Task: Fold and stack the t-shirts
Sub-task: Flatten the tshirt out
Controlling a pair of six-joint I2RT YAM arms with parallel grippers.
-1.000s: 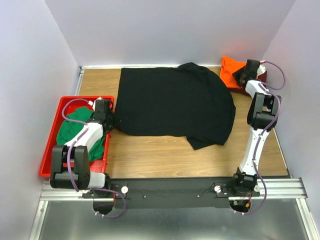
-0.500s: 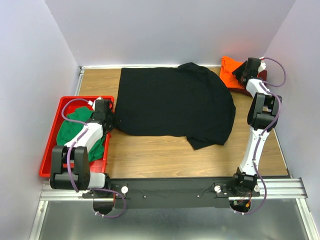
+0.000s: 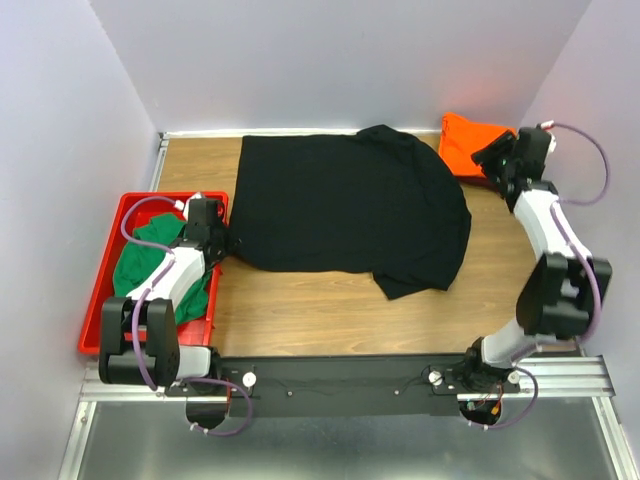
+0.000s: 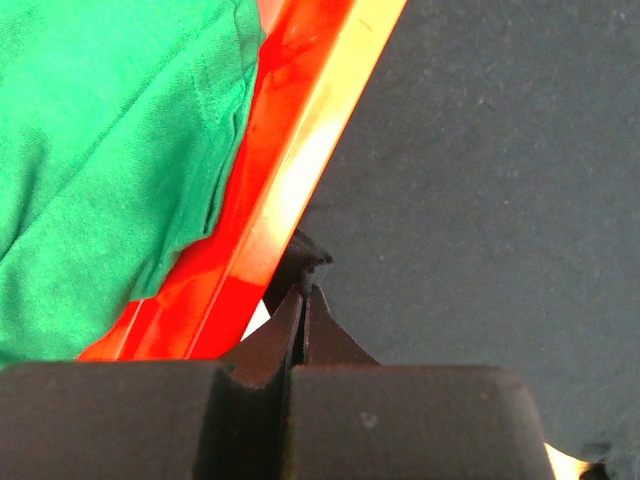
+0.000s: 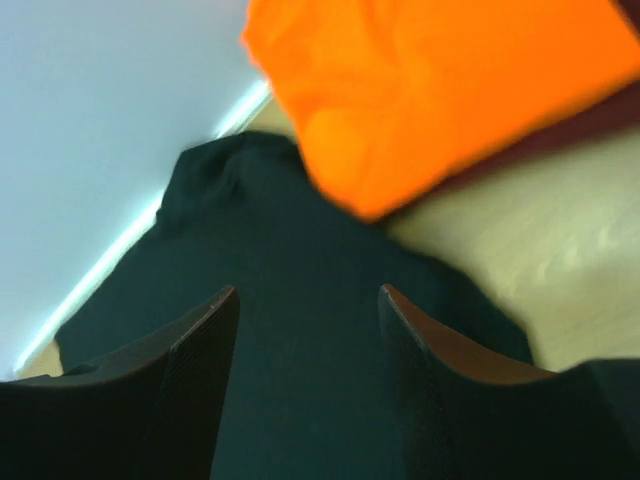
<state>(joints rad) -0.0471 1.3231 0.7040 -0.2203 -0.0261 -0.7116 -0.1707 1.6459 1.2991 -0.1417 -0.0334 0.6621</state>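
The black t-shirt (image 3: 350,205) lies spread flat across the middle of the table. My left gripper (image 3: 224,245) is low at its near left corner, shut (image 4: 305,290) with a small nip of the black t-shirt's edge at the tips. The green t-shirt (image 3: 150,262) lies bunched in the red tray (image 3: 100,300). The orange t-shirt (image 3: 462,140) sits folded at the back right on a dark maroon t-shirt (image 5: 570,125). My right gripper (image 3: 492,158) hovers open (image 5: 307,290) over the black t-shirt's (image 5: 290,250) right shoulder, just short of the orange t-shirt (image 5: 430,90), holding nothing.
The red tray's rim (image 4: 300,170) runs right beside the left fingers. White walls (image 3: 350,60) close in the table at the back and both sides. Bare wood (image 3: 310,310) shows between the black t-shirt and the arm bases.
The right gripper opened wider and drew back off the orange t-shirt, its elbow swinging out to the right. The left arm and the shirts stayed put.
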